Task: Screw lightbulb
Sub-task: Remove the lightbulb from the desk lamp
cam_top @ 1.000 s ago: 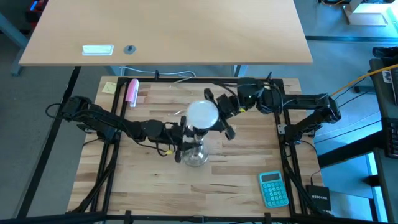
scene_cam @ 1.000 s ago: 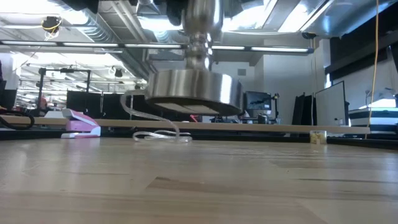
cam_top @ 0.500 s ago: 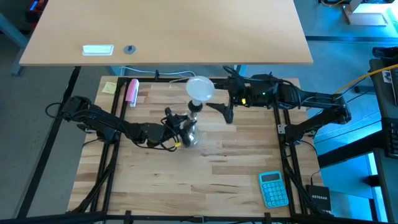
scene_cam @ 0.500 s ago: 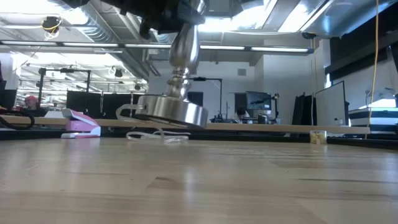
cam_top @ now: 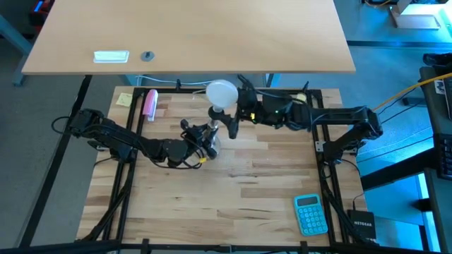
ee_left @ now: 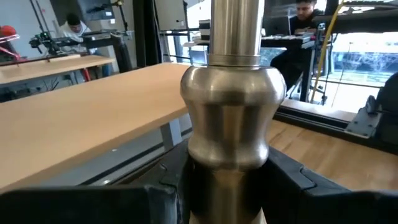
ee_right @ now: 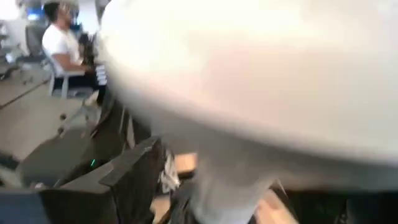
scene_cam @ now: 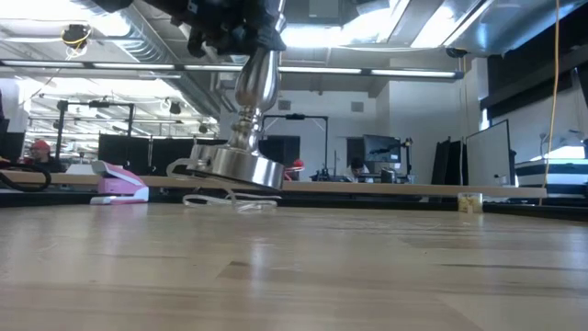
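White lightbulb (cam_top: 221, 92) sits top middle, right gripper (cam_top: 233, 121) open beside it; left gripper (cam_top: 200, 141) squeezes the metal stand (ee_left: 233, 118).

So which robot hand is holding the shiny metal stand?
The left gripper holds it, clamped round the metal stand stem. The right gripper sits beside the white lightbulb instead.

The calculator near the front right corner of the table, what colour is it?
The calculator is teal, shown best in the high view.

Left gripper (cam_top: 200, 137) holding socket stand (cam_top: 210, 139), lightbulb (cam_top: 222, 93) on top, right gripper (cam_top: 239, 113) beside
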{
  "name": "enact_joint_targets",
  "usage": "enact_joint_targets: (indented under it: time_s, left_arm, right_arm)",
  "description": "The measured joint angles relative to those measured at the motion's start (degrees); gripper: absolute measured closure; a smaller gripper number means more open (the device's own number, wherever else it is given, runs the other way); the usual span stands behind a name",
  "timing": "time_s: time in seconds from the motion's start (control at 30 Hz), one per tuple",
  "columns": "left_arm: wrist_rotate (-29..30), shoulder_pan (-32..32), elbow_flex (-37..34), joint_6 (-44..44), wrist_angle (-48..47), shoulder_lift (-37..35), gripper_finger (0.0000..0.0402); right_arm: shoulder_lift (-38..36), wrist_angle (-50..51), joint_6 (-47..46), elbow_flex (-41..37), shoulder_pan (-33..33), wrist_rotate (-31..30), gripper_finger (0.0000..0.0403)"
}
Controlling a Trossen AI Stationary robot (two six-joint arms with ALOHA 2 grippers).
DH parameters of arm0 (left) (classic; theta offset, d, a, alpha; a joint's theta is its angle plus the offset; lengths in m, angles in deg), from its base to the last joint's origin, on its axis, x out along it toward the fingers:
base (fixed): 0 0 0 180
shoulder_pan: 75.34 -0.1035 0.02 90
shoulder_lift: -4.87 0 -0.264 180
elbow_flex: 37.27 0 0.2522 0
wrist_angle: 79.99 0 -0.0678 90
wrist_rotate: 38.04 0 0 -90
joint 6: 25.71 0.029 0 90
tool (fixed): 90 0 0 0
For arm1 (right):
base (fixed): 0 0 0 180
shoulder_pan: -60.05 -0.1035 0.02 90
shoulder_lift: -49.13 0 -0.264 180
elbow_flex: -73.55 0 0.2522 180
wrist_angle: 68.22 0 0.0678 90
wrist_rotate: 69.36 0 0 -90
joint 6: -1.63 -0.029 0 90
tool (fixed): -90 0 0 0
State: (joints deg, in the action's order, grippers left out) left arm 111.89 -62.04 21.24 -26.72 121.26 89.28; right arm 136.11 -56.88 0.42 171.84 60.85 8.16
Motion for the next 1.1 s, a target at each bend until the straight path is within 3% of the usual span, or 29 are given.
enact_joint_targets:
  time_s: [0.23, 0.37, 0.43, 0.6, 0.7, 0.93, 1.0, 1.1]
  left_arm:
    - [0.1, 0.0, 0.0, -0.3, 0.0, 0.0, 0.0268]
    - [0.6, 0.3, 0.0, -0.2, -0.1, 0.0, 0.0279]
    - [0.5, 0.3, 0.0, 0.2, -0.2, 0.0, 0.028]
    - [-4.2, 0.4, 0.0, 1.6, 0.2, 0.0, 0.028]
    - [-13.8, 0.4, 0.0, 4.8, 2.2, 0.0, 0.028]
    - [-48.5, -1.6, 0.1, 2.2, 6.4, 0.2, 0.028]
    - [-55.8, -2.8, 0.1, -0.5, 6.8, 0.2, 0.028]
    - [-63.0, -3.9, 0.2, -3.1, 7.1, 0.2, 0.028]
  right_arm:
    - [1.4, -3.1, 3.7, 0.0, 0.0, -3.0, 0.0116]
    - [0.8, -1.8, 4.5, 0.0, 0.0, -2.7, 0.0198]
    - [0.6, -1.1, 3.3, 0.0, 0.0, -0.8, 0.0249]
    - [-0.2, 1.4, 4.3, 0.0, 0.1, 9.6, 0.025]
    - [-1.4, 2.6, 4.9, 0.0, 0.8, 20.1, 0.025]
    - [-3.7, 5.6, 4.5, 0.1, 3.3, 51.1, 0.025]
    - [-3.6, 4.7, 3.5, 0.1, 3.4, 55.2, 0.025]
    - [-3.6, 4.0, 3.1, 0.1, 3.4, 55.8, 0.025]
